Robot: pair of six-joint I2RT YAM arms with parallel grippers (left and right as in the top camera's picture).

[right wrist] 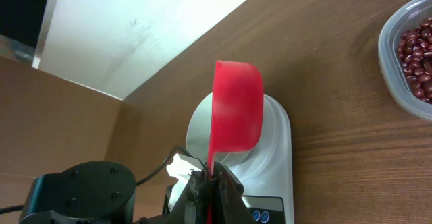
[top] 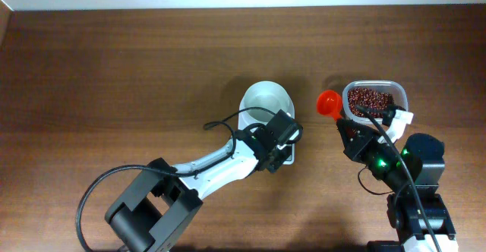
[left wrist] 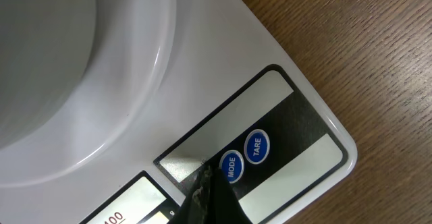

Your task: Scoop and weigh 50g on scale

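Note:
The white scale (top: 254, 115) stands at mid table with its round bowl (top: 266, 102) empty. My left gripper (top: 279, 144) is shut, nothing in it, over the scale's front panel. In the left wrist view its tip (left wrist: 209, 183) rests against the panel just left of the blue MODE button (left wrist: 231, 166). The TARE button (left wrist: 256, 146) is beside that, and the lit display (left wrist: 128, 207) shows digits. My right gripper (top: 343, 123) is shut on the handle of an orange-red scoop (top: 328, 102) (right wrist: 237, 106). The scoop hangs between the scale and the dark red-brown beans (top: 368, 99) (right wrist: 418, 48). No beans show in the scoop.
The beans lie in a clear plastic tub (top: 401, 94) (right wrist: 391, 62) at the right, close behind my right arm. A black cable (top: 220, 124) loops off the left arm beside the scale. Bare brown wood lies left of and behind the scale.

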